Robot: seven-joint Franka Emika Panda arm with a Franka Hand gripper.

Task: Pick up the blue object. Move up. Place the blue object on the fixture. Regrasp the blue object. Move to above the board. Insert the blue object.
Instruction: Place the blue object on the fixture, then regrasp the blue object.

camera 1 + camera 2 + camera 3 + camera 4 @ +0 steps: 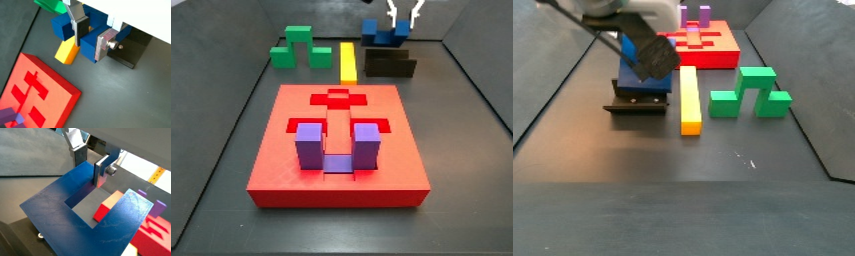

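We see the two-finger gripper (92,34) above the small black L-shaped fixture (392,66) at the far end from the large flat red board (278,170). Its silver fingers are closed on the dark blue U-shaped block (97,27), holding it over the fixture. A long yellow bar (690,98) lies just beside the fixture.

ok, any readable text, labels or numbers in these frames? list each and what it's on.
None readable in any view.
The board, the blue object, the fixture and the yellow bar carry no print.
The gripper, at the blue object above the fixture, shows no label.
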